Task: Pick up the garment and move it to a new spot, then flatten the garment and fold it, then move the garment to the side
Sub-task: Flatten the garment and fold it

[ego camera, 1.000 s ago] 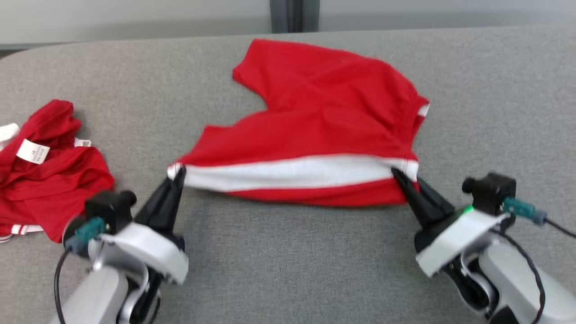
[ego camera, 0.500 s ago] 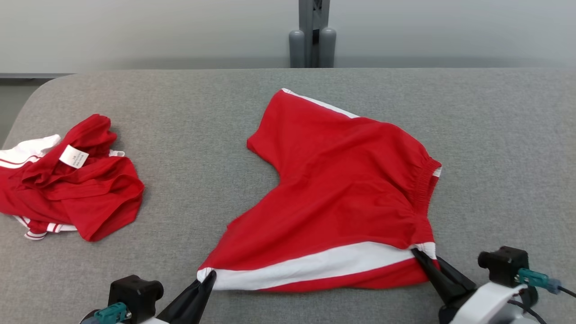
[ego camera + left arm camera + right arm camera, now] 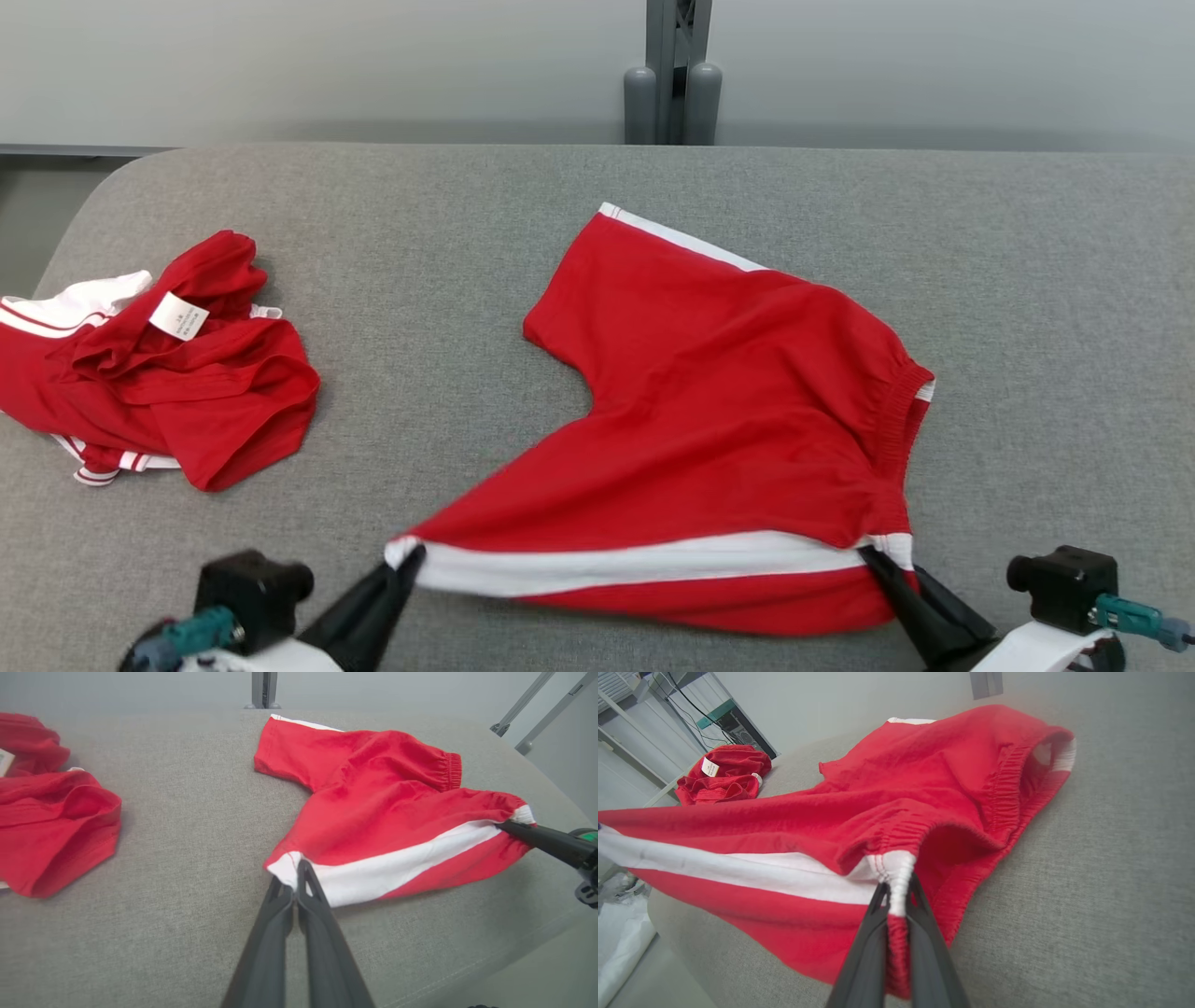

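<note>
The garment (image 3: 728, 429) is a pair of red shorts with a white side stripe, lying partly spread on the grey table (image 3: 448, 243). My left gripper (image 3: 411, 557) is shut on the leg-hem corner at the stripe's left end, seen close up as the left gripper (image 3: 296, 884). My right gripper (image 3: 873, 557) is shut on the waistband at the stripe's right end; in the right wrist view the right gripper (image 3: 896, 893) pinches the white seam. The stripe edge is stretched taut between both grippers, slightly lifted near the table's front. The garment (image 3: 387, 812) and its far leg rest flat.
A second crumpled red garment (image 3: 159, 373) with a white label lies at the table's left edge, also seen as the red heap (image 3: 721, 774). A grey post (image 3: 672, 75) stands behind the table. The front edge of the table (image 3: 514, 961) is close to my grippers.
The head camera tilted up, so the whole picture shifted down. Both grippers kept their hold and drew the shorts' stripe edge toward the table's front; the cloth lies flatter.
</note>
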Controlling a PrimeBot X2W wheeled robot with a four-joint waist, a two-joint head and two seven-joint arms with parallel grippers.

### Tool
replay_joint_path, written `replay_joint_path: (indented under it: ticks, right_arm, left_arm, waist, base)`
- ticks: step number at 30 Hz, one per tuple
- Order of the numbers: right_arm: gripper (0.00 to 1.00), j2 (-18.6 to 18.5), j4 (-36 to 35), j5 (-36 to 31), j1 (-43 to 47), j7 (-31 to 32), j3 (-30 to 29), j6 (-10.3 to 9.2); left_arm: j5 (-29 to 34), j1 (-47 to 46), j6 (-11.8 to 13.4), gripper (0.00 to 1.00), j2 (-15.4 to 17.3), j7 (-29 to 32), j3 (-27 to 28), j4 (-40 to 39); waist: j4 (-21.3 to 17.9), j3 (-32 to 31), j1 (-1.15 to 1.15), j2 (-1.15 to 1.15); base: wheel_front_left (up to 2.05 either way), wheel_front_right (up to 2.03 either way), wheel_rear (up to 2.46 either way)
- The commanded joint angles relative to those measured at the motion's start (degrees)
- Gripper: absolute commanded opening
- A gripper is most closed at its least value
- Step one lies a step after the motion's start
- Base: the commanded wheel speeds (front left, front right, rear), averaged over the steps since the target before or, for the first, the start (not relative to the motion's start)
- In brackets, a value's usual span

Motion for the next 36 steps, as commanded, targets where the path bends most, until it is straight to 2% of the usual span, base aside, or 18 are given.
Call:
replay_joint_path:
  ticks: [1, 8, 14, 20, 24, 30, 36]
  right_arm:
    - [0.00, 0.8, -0.9, 0.4, 0.5, 0.5, -0.5, -0.01]
    - [0.00, 4.3, -6.1, 5.3, -2.6, 1.3, -2.2, -0.01]
    - [0.00, 8.5, -5.7, 10.3, -9.4, 0.7, -4.0, -0.01]
    - [0.00, 13.0, 1.1, 11.0, -18.6, -0.8, -5.7, -0.01]
    - [0.00, 15.1, 6.2, 10.8, -24.1, -1.8, -4.9, 0.00]
    - [0.00, 16.6, 12.4, 11.4, -31.0, -4.2, -2.2, -0.01]
    - [0.00, 17.0, 17.1, 12.8, -36.7, -6.1, 1.6, -0.01]
  left_arm:
    - [0.2, -2.3, -0.5, 0.00, 0.3, -0.5, 0.8, 0.8]
    - [-0.6, -11.6, -4.6, 0.00, 0.3, 0.1, 2.5, 6.2]
    - [-3.3, -24.6, -9.5, 0.00, -2.4, 0.5, 4.5, 14.3]
    - [-4.9, -38.5, -15.4, 0.00, -5.9, 1.5, 3.8, 27.8]
    - [-5.0, -46.1, -18.2, 0.00, -9.0, 1.1, 3.0, 38.4]
    - [-5.0, -56.0, -20.9, 0.00, -13.4, -1.7, 3.0, 54.2]
    - [-3.8, -63.0, -23.3, 0.00, -16.2, -6.0, 1.7, 66.4]
  waist:
    - [0.0, 0.1, 0.00, 0.00]
    - [-2.9, 2.2, 0.00, 0.00]
    - [-6.7, 7.0, 0.00, 0.00]
    - [-11.2, 11.4, 0.00, 0.00]
    - [-13.5, 13.8, 0.00, 0.00]
    - [-15.8, 17.5, 0.00, 0.00]
    - [-17.3, 19.9, 0.00, 0.00]
  base:
    - [0.00, 0.00, 0.00]
    - [0.00, 0.00, 0.00]
    - [0.00, 0.00, 0.00]
    - [0.00, 0.00, 0.00]
    - [0.00, 0.00, 0.00]
    - [0.00, 0.00, 0.00]
    - [0.00, 0.00, 0.00]
